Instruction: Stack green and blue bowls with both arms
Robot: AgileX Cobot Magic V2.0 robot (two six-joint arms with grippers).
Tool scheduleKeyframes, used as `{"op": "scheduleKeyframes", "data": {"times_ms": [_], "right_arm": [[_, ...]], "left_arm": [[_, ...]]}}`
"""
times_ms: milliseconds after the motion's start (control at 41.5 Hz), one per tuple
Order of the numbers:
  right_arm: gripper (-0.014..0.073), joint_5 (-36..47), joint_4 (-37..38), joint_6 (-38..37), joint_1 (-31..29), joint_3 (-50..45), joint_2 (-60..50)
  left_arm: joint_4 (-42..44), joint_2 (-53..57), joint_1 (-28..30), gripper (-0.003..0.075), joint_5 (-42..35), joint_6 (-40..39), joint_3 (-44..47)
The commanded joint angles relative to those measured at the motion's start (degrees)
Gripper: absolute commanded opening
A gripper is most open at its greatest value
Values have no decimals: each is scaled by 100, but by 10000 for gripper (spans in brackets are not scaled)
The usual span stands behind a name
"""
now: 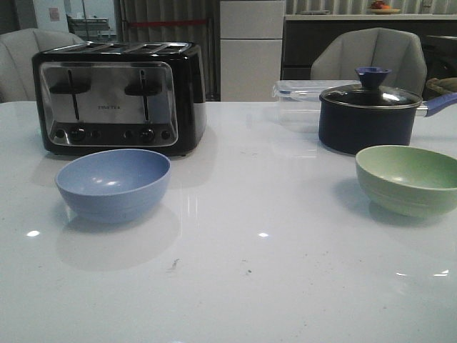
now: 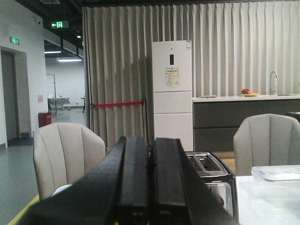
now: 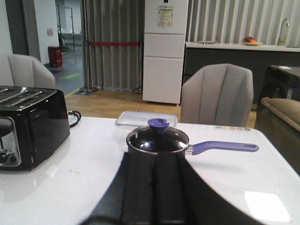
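While nothing is stacked yet | blue bowl [image 1: 113, 184] just before toaster [image 1: 119, 96], green bowl [image 1: 410, 179] well right of it, apart | left gripper [image 2: 150, 187], right gripper [image 3: 154, 192] pressed together, empty | whole task left

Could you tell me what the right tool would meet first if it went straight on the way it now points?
Probably the saucepan: it sits directly ahead of the shut right tool, lid knob in line with the fingers. Depth is unclear, so it may pass above the lid.
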State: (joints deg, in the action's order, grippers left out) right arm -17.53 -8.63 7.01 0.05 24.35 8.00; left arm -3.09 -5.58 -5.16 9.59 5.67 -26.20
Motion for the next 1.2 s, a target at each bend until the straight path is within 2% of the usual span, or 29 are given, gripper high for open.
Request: {"op": "scheduleKeyframes", "data": {"times_ms": [0,145,434,699,771,819,940,964,1036,1181], "right_arm": [[55,-81,34,18,11,660,597],[55,-729,34,18,11,1108,1386],[55,-1385,34,18,11,1123,2644],[64,-1791,34,18,11,1123,3648],[140,-1848,34,18,11,1123,3904],[239,-1848,34,18,11,1123,4039],[486,-1684,34,18,11,1144,4425],[513,-1639,34,18,11,1159,4519],[547,-1552,34,-17,5,1244,4793],[537,-1408,28,-161,-193,1595,5467]], "left_arm": [[-44,-594,-8,93,380,-34,-709],[-44,-1382,-8,93,1375,-34,-1305],[-44,-2495,-8,93,2557,-34,-1339],[-44,-3238,-8,94,2803,-34,-1339],[-44,-3394,-8,125,2766,-34,-1339],[-44,-3446,-8,174,2742,-34,-1339],[-44,-3566,-8,412,2730,-34,-1339],[-44,-3580,-8,434,2730,-34,-1339],[-44,-3620,-8,498,2730,-34,-1339],[-44,-3658,-8,485,2740,-34,-1339]]}}
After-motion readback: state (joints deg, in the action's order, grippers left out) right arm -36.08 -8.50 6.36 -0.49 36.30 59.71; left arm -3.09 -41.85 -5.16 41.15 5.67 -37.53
